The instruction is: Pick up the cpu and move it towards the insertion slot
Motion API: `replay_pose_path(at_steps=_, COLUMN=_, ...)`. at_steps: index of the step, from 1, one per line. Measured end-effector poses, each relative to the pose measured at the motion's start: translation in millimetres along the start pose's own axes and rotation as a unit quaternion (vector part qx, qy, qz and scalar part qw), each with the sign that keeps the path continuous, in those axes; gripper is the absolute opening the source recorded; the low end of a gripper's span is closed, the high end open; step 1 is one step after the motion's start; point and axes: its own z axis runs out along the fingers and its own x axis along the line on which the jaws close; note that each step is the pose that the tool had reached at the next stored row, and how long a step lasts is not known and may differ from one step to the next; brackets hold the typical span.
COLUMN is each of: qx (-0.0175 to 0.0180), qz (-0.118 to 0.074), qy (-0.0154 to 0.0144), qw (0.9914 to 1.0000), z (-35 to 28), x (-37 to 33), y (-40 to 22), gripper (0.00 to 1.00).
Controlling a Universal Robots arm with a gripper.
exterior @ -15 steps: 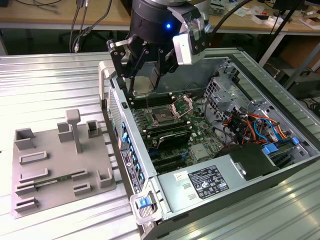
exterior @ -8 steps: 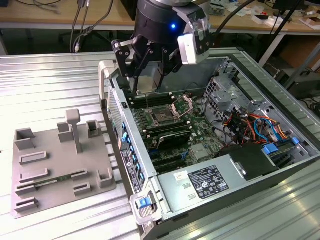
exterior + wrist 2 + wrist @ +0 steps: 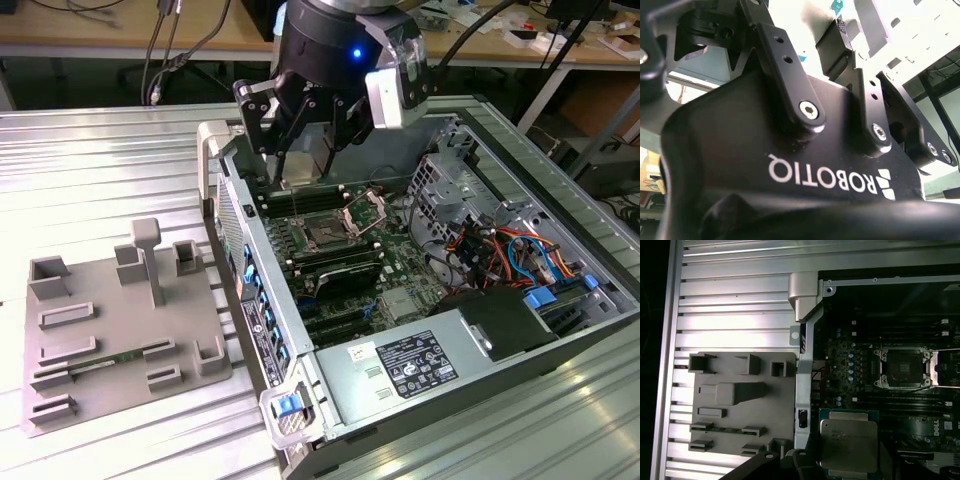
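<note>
The cpu, a flat square chip with a silvery top, hangs above the green board inside the open computer case in the first wrist view. My gripper is shut on the cpu and hovers over the green board, near the exterior view's middle. The insertion slot, a dark square socket with its shiny bracket flipped open, lies below the gripper and a little toward the exterior view's right. The same insertion slot sits apart from the chip. The second wrist view gives a close look at the gripper's black body.
A large grey tray with raised blocks lies on the ribbed metal table beside the case. The case wall stands between them. Long black memory slots, a drive cage, cables and a power supply crowd the case.
</note>
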Motion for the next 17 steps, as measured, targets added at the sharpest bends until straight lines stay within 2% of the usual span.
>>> replay_pose_path(at_steps=17, qx=0.0000, qz=0.000, qy=0.0000, qw=1.00000, z=0.4, x=-17.4, y=-0.4, gripper=0.55)
